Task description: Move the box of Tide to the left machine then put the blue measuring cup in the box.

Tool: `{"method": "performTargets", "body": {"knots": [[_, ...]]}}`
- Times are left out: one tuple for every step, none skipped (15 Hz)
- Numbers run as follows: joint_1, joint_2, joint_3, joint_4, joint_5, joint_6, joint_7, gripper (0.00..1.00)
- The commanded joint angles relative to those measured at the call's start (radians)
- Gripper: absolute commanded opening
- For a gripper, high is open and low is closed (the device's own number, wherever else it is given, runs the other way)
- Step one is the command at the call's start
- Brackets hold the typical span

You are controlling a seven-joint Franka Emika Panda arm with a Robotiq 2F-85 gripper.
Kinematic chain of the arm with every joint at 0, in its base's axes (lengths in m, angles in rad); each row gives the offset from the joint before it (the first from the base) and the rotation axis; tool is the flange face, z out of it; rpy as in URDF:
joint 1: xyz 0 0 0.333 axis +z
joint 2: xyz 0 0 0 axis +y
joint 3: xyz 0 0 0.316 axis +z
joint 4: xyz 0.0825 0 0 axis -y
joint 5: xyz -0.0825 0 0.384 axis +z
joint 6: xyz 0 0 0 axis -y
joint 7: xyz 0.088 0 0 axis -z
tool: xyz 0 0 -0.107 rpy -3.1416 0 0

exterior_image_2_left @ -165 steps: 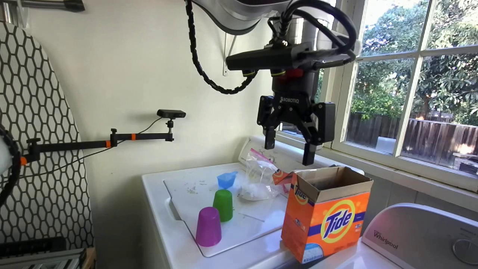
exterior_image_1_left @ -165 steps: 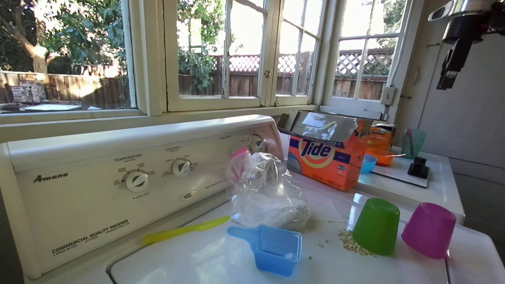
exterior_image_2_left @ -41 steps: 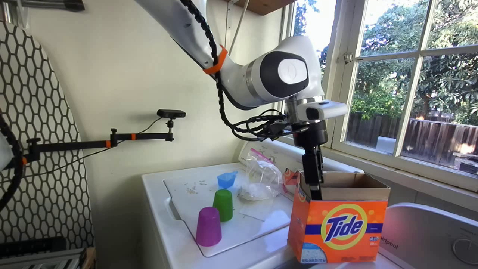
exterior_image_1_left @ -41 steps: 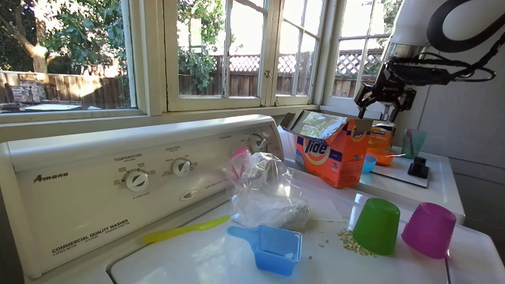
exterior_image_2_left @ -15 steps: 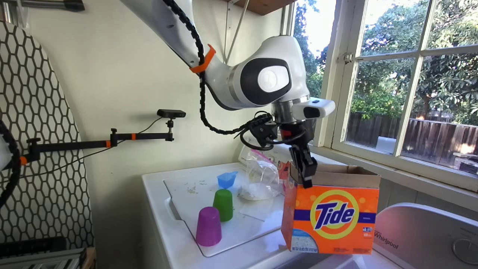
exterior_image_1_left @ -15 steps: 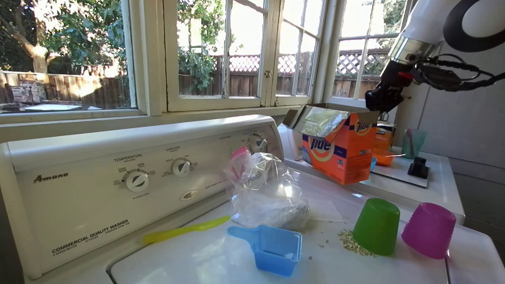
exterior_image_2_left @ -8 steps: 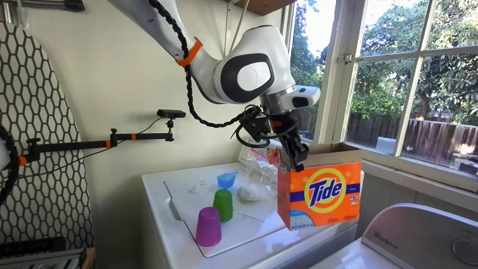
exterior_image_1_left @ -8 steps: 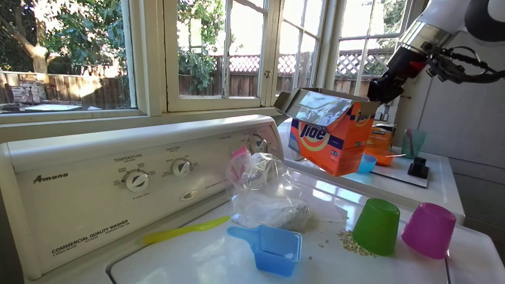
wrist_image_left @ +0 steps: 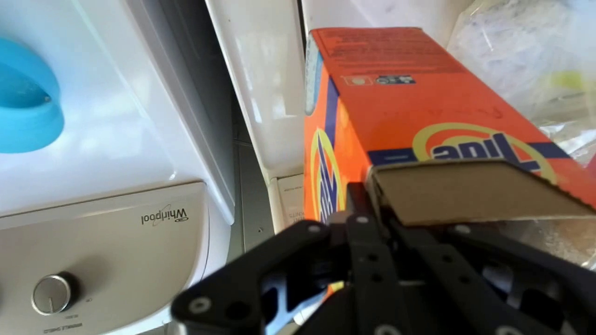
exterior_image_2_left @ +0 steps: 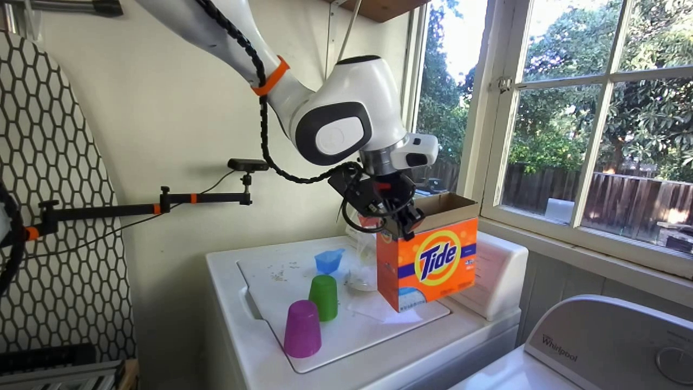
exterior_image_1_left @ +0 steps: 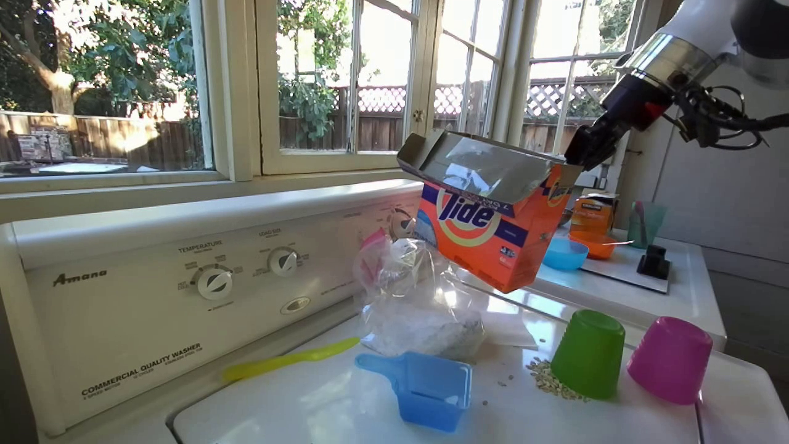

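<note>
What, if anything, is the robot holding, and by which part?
The box of Tide, pinched by the end effector at its top rim, near a corner.

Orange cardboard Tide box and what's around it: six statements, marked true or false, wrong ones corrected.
1. The black two-finger gripper is closed on the rim of the orange cardboard Tide box. True.
2. The Tide box's top is sealed shut. False: it is open.
3. The squarish, translucent blue plastic measuring cup sits on the white Amana washer. True.
4. The Tide box stands flat on the washer. False: the gripper holds it tilted above.
5. A green tapered plastic cup and a magenta tapered plastic cup stand narrow end up. True.
6. The magenta cup stands between the green cup and the measuring cup. False: the green cup is the middle one.
</note>
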Motion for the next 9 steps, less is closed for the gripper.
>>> {"method": "performTargets", "body": {"knots": [[-0.012,-0.024,0.000,-0.034,-0.019,0.000,-0.059,0.01],[-0.017,-0.023,-0.002,-0.036,-0.037,0.000,-0.062,0.01],[-0.015,-0.018,-0.004,-0.033,-0.016,0.003,-0.087,0.01],[-0.019,-0.015,-0.004,-0.033,-0.029,0.000,-0.088,0.01],[-0.019,-0.013,-0.004,-0.031,-0.028,-0.002,-0.104,0.01],[-0.020,-0.010,-0.003,-0.029,-0.033,-0.004,-0.114,0.01],[-0.020,-0.008,-0.002,-0.027,-0.039,-0.006,-0.125,0.01],[-0.019,-0.003,0.000,-0.023,-0.051,-0.016,-0.132,0.01],[-0.020,-0.001,0.001,-0.018,-0.065,-0.039,-0.140,0.01]]}}
